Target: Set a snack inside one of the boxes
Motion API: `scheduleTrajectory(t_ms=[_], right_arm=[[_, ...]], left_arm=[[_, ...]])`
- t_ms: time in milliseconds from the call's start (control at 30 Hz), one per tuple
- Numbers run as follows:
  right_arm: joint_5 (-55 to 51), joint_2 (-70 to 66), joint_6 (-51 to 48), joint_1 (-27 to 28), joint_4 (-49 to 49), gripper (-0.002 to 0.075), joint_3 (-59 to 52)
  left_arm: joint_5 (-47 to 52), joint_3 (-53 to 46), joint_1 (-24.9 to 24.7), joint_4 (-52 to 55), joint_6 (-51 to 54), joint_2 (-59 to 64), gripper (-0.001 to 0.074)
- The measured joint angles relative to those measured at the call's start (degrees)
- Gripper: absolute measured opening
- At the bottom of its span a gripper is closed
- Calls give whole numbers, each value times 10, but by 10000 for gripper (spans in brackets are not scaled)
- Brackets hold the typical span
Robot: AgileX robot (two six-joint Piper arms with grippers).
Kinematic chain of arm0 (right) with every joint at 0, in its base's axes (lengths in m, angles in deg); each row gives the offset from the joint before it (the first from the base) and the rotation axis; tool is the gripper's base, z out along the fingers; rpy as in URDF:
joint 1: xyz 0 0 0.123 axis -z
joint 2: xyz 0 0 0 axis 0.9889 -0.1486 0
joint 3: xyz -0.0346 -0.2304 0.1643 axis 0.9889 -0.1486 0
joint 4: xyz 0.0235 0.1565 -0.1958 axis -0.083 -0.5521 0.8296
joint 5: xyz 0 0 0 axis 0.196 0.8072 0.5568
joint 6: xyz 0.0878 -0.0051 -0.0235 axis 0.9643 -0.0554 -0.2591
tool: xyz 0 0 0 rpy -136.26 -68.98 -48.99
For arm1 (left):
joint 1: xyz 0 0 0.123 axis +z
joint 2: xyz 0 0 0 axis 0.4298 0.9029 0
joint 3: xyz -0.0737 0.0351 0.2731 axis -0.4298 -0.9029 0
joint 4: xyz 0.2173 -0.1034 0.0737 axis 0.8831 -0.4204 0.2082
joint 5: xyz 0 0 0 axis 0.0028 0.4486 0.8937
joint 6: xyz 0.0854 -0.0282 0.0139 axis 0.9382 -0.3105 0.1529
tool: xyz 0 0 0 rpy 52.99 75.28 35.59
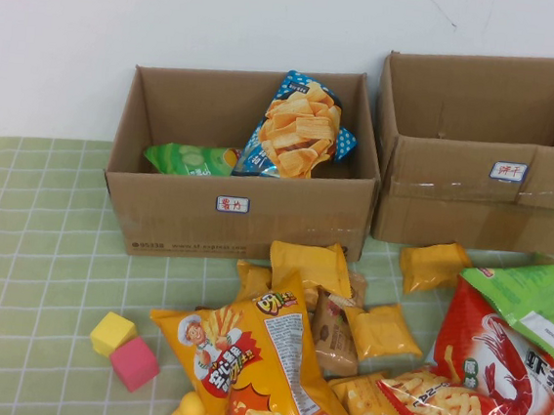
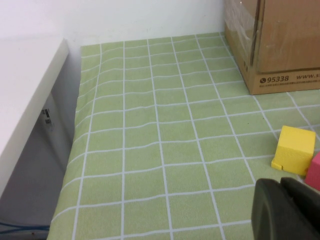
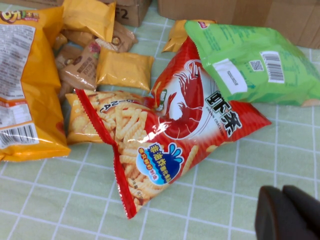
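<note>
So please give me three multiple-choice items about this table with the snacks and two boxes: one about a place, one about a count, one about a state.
1. Where does the green snack bag with the barcode lie?
A. partly over the red shrimp cracker bag
B. inside the left box
C. beside the yellow block

2. How many snack bags are in the left box?
A. none
B. two
C. five

3. What does the right box show inside?
A. three bags
B. a closed lid
C. no snack visible

Answers:
1 A: the green snack bag overlaps the red shrimp cracker bag.
2 B: the left box holds a green bag and a blue bag.
3 C: the right box is open, nothing visible.

The left gripper and right gripper hover above the tablecloth.
</note>
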Motion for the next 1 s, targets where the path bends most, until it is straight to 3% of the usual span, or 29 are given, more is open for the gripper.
scheduleTrajectory(t_ms=[300,533,667,833,900,1000], right_arm=[[5,11,-9,16,-1,-2,-20],[57,71,-43,154,-25,-2,-42],[182,136,-115,258,-59,-2,-115],[290,161,-154,312,-85,-2,-209],[300,163,-176,321,-135,-2,-272],[306,163,-184,321,-160,-2,-282]], left_arm=[[0,0,0,0,-4,0,-2],[0,0,0,1,-4,0,-2],[0,0,0,2,-4,0,-2],[0,0,0,2,-4,0,-2],[0,0,0,2,-4,0,-2],[0,0,0,2,-4,0,-2]])
